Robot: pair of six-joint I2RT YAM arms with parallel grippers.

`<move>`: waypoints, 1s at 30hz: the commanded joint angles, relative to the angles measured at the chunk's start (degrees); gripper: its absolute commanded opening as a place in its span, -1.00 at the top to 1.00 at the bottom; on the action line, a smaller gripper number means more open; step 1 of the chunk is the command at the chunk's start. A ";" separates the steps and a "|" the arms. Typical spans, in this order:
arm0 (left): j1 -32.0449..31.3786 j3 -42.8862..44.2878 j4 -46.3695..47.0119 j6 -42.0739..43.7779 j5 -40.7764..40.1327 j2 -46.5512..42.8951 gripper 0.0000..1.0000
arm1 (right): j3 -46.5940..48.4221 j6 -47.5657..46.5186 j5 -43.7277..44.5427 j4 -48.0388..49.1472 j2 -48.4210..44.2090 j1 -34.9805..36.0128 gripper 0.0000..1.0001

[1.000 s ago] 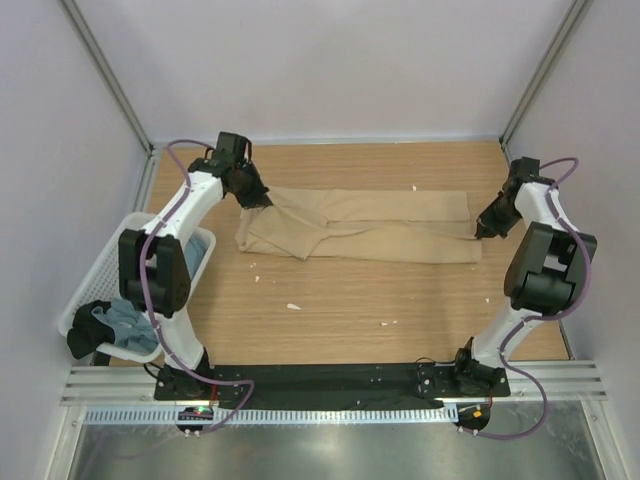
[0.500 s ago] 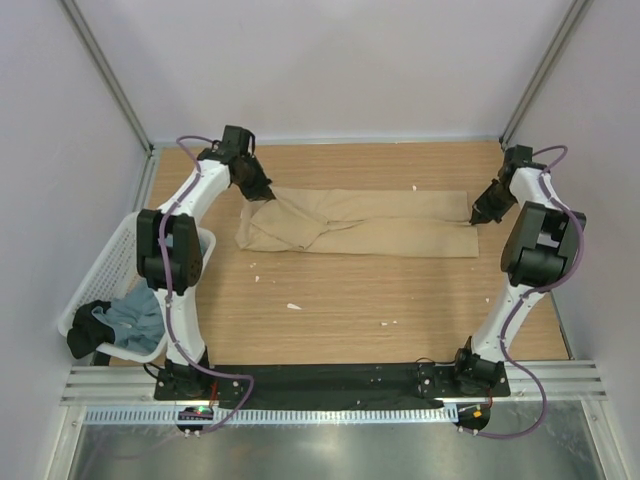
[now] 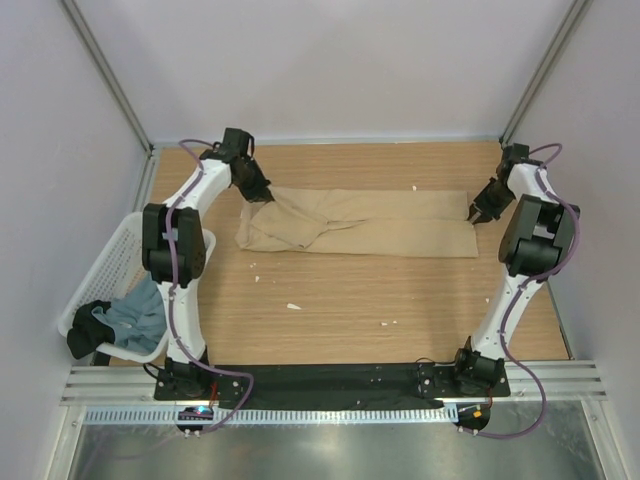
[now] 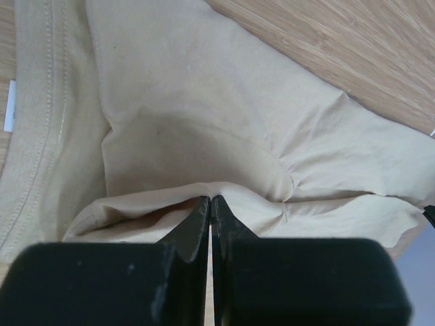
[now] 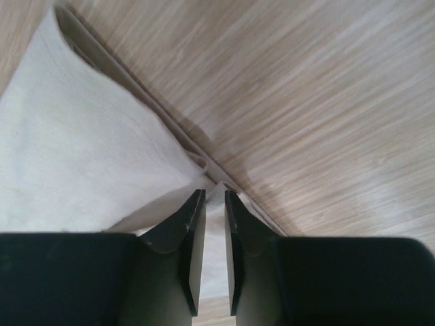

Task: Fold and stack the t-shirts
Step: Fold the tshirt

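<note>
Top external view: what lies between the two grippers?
The folded tan t-shirt fills that stretch, its left end pinched in the left gripper, its right end at the right gripper; top external view.

folded t-shirt [image 3: 370,225] was laid across the far half of the table [image 3: 400,300], left gripper [image 3: 258,196] was placed at its left end, right gripper [image 3: 477,217] at its right end, basket [image 3: 110,270] was set just off the table's left edge, second t-shirt [image 3: 135,318] was dumped inside it, near end

Plain tan t-shirt [image 3: 380,228]; white basket [image 3: 98,278]

Folded tan t-shirt [image 3: 370,225] across wooden table [image 3: 400,295], left tool [image 3: 258,195] and right tool [image 3: 476,216] at its opposite ends
</note>
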 commanded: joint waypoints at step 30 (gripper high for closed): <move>-5.03 -20.18 8.12 2.20 13.21 -14.17 0.18 | -30.50 37.58 -21.67 59.76 -8.88 35.57 0.87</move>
